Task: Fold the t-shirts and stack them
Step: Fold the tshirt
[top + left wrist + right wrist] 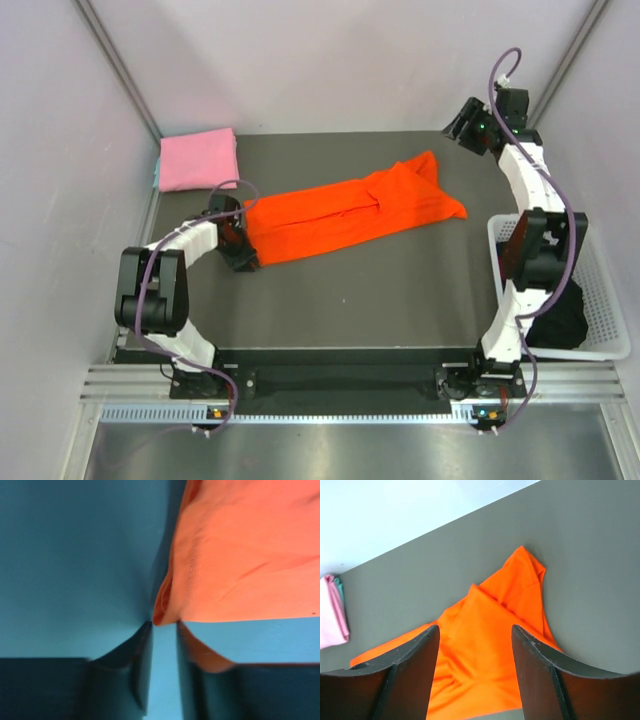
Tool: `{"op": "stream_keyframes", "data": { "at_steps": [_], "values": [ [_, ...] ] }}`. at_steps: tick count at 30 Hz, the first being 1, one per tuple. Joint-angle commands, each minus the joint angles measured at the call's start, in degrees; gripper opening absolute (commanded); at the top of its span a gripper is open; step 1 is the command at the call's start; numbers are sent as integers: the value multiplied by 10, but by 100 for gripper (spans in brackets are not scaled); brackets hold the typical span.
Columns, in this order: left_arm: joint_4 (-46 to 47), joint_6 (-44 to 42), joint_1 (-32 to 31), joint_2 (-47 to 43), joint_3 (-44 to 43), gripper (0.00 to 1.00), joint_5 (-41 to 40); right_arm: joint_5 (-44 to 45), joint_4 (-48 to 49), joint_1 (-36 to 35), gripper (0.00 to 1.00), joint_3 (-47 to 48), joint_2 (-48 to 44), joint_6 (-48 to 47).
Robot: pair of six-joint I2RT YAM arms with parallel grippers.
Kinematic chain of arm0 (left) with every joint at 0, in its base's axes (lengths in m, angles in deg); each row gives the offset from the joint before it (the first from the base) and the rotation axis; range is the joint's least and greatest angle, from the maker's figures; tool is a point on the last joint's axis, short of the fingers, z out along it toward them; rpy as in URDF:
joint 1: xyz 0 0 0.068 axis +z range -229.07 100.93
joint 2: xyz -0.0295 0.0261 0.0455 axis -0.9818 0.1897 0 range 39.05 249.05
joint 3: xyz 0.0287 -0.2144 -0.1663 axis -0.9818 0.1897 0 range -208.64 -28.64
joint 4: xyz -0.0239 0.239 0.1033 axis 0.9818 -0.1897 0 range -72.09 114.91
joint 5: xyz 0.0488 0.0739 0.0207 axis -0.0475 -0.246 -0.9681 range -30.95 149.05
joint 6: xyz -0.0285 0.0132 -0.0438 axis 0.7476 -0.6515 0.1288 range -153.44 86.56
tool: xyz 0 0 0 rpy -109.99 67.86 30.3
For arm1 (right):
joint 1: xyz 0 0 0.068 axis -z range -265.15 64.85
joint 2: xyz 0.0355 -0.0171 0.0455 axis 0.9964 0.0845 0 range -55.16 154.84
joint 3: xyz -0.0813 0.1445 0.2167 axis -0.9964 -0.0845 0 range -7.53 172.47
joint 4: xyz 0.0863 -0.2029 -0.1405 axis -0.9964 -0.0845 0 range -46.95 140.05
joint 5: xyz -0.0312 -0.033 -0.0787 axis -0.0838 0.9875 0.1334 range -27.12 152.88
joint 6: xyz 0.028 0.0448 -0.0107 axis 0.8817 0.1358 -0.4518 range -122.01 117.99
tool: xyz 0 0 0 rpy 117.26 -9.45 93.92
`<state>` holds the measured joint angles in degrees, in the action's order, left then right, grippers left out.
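Observation:
The orange-red t-shirt (350, 210) lies folded into a long strip, running diagonally across the dark table. My left gripper (243, 240) is down at the strip's near-left end. In the left wrist view (164, 625) its jaws stand a narrow gap apart with bare table between them, and the shirt's corner (240, 555) is right at the fingertips. My right gripper (470, 125) is raised at the back right, wide open and empty (475, 627), looking down on the shirt's far end (485, 645). The light pink t-shirt (198, 160) lies folded at the back left corner.
A white lattice basket (600, 300) stands off the table's right edge with a dark cloth (560, 320) inside. White walls close in the table at the back and sides. The pink shirt also shows at the left edge of the right wrist view (332, 612).

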<state>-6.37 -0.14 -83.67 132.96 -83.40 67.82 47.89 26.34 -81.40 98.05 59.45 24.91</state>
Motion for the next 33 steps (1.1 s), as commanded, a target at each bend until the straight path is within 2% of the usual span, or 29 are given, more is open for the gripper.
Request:
{"op": "stream_keyframes", "data": {
  "at_steps": [1,3,4,5,9,12,15,20,21,23,25,29,33],
  "values": [
    [38,4,-1,7,18,28,10,-14,-28,-5,60,-42,-67,-16],
    [41,6,-1,2,26,15,5,-16,-39,-13,60,-93,-107,-19],
    [40,9,-1,-2,33,5,5,-16,-46,-16,60,-114,-122,-19],
    [34,10,-1,-14,37,0,4,-14,-48,-22,60,-137,-138,-12],
    [21,24,-15,-56,61,0,-2,-15,-35,-33,60,-291,-217,22],
    [17,42,-39,-92,86,0,-10,-20,22,-63,60,-396,-278,62],
    [12,68,-66,-122,120,0,-18,1,77,-79,61,-469,-308,106],
    [-4,82,-80,-165,148,0,-39,50,131,-92,60,-506,-294,173],
    [-9,84,-81,-173,143,17,-52,56,145,-92,60,-519,-292,183],
    [-16,88,-78,-191,121,31,-70,89,184,-92,60,-527,-282,213],
    [-4,89,-64,-197,100,44,-50,120,190,-92,60,-523,-267,236],
    [26,92,-37,-165,71,50,-14,186,201,-88,58,-514,-243,266],
    [41,92,-30,-117,41,52,-10,198,207,-85,56,-492,-205,273]
  ]
}}
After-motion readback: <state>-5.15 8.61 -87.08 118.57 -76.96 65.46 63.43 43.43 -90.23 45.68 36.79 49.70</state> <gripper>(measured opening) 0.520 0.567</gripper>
